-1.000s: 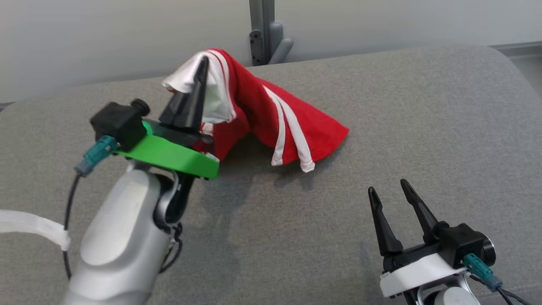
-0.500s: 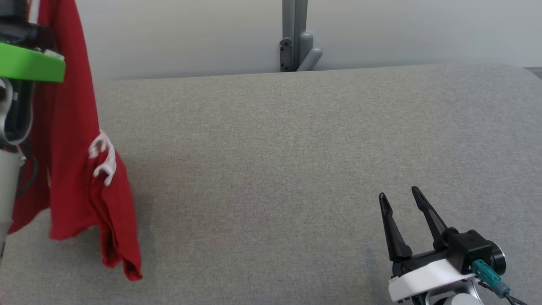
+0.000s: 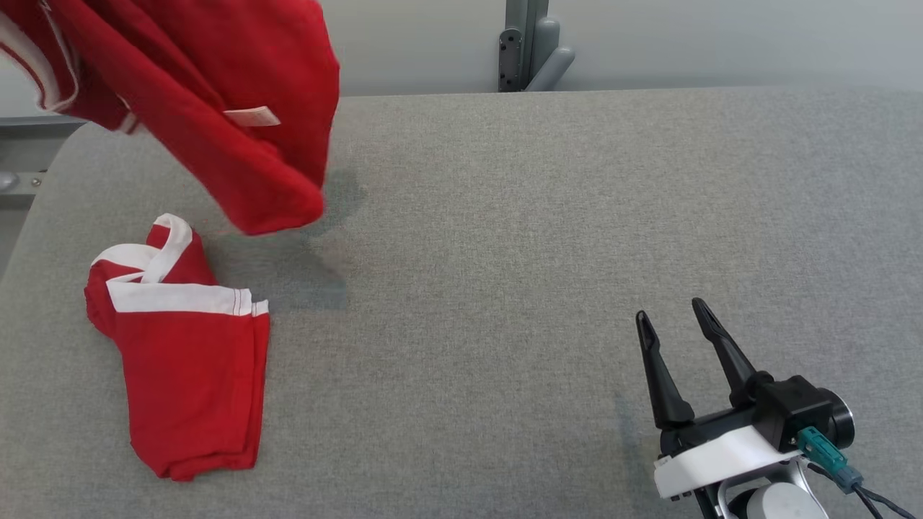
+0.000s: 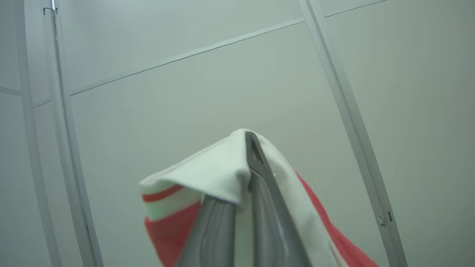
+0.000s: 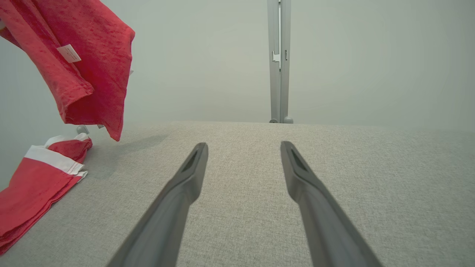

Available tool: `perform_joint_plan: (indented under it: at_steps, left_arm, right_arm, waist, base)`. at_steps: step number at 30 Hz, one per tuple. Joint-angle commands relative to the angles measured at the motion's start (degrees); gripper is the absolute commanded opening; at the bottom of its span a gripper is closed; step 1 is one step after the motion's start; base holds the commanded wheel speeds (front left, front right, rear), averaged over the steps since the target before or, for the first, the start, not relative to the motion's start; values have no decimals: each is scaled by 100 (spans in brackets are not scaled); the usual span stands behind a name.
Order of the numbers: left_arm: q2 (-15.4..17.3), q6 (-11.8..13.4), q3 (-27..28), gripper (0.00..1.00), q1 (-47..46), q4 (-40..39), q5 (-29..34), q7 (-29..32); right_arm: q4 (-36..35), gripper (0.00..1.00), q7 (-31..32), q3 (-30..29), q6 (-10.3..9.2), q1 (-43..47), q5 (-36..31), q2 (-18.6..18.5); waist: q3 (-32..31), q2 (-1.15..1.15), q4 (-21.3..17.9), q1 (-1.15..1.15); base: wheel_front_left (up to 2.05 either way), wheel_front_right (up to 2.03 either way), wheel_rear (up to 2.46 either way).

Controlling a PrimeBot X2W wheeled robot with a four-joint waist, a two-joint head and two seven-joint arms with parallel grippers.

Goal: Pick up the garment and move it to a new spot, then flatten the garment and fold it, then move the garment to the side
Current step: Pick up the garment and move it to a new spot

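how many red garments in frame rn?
2. The hanging garment is upper left, pinched in the left hand; the folded garment lies on the grey table at left.

The garment (image 3: pixel 216 86) runs past the top edge.

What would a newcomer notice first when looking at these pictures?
A red garment hangs in the air at the upper left, pinched by the left gripper. A second red garment lies folded on the grey surface below it. The right gripper is open, lower right.
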Motion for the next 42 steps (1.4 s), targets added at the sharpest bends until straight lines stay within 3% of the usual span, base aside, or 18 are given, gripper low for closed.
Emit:
perform_joint_plan:
  at_steps: [1, 8, 15, 19, 24, 28, 38, 42]
  left_arm:
    - [133, 67, 97, 0, -129, 203, 44, -37]
    - [310, 153, 694, 0, -192, 386, 27, -43]
    - [350, 96, 1239, 0, 113, 86, 442, -40]
    - [449, 195, 1410, 0, 245, 274, 783, -40]
    - [353, 246, 1634, 0, 391, 565, 862, -40]
    - [303, 356, 1708, 0, 618, 1087, 1030, -34]
    - [-99, 979, 1958, 0, 843, 2745, 1022, -35]
    - [-444, 884, 2007, 0, 825, 3435, 836, -21]
  right_arm:
    - [-31, 100, -18, -42, 0, -10, -60, -14]
    - [-66, 100, -18, -218, 0, -31, -255, -14]
    - [-60, 100, -18, -158, 0, -138, -338, -14]
    - [-70, 100, -18, -130, 0, -207, -377, -14]
    - [-103, 100, -18, -122, 0, -288, -428, -14]
    - [-122, 100, -18, -93, 0, -358, -486, -14]
    - [-225, 100, -18, -79, 0, -523, -618, -132]
    - [-264, 100, -18, -142, 0, -578, -653, -206]
  waist:
    - [79, 0, -11, 0]
    - [333, 0, 98, 0]
    - [484, 0, 264, 0]
    - [565, 0, 318, 0]
    - [679, 0, 336, 0]
    - [847, 0, 320, 0]
    - [1400, 0, 253, 0]
    - [1589, 0, 306, 0]
  base:
    - [0, 0, 0]
    - [0, 0, 0]
    - [0, 0, 0]
    - [0, 0, 0]
    - [0, 0, 0]
    - [0, 0, 0]
    - [0, 0, 0]
    - [0, 0, 0]
